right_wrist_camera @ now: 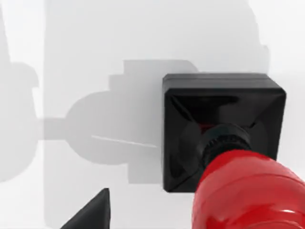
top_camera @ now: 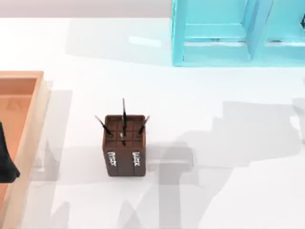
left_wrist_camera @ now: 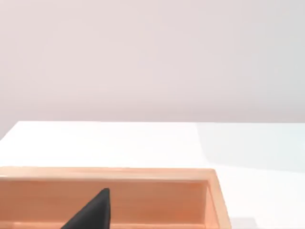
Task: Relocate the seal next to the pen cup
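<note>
1. Brown pen cup [top_camera: 124, 145] stands upright on the white worktop [top_camera: 214, 191], thin dark pens poking out of its gridded top, white lettering on its side.
2. Our right wrist view looks straight down at the seal [right_wrist_camera: 224, 138]: glossy red knob close to the camera, black square base beneath it. One dark fingertip [right_wrist_camera: 93, 212] shows well apart from the seal; can't tell if our fingers are spread or together.
3. Left of the pen cup sits a light wooden tray [top_camera: 28, 124], our left arm [top_camera: 5, 162] parked over it; fingers, can't tell either.
4. Beyond the pen cup stands a turquoise cabinet [top_camera: 214, 33].
</note>
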You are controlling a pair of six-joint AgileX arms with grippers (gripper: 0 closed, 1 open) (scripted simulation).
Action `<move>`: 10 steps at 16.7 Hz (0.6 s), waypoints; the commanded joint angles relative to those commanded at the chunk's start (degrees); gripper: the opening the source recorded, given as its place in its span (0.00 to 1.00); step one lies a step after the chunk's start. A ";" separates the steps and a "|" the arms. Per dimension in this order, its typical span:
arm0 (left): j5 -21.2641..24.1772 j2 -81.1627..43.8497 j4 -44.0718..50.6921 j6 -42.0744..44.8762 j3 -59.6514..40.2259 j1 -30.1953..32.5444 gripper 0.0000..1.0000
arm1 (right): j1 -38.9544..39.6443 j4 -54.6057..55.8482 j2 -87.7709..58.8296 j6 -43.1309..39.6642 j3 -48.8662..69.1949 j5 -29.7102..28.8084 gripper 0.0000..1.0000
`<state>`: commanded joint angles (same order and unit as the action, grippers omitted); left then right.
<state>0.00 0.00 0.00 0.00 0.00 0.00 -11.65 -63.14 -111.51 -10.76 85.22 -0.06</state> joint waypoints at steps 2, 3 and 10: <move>0.00 0.00 0.00 0.00 0.00 0.00 1.00 | -0.02 5.22 -1.08 0.02 -4.10 -0.01 1.00; 0.00 0.00 0.00 0.00 0.00 0.00 1.00 | -0.01 6.93 -1.48 0.02 -5.69 -0.01 1.00; 0.00 0.00 0.00 0.00 0.00 0.00 1.00 | -0.02 8.52 -1.88 0.03 -7.20 -0.01 0.85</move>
<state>0.00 0.00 0.00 0.00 0.00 0.00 -11.67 -54.63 -113.39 -10.73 78.02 -0.07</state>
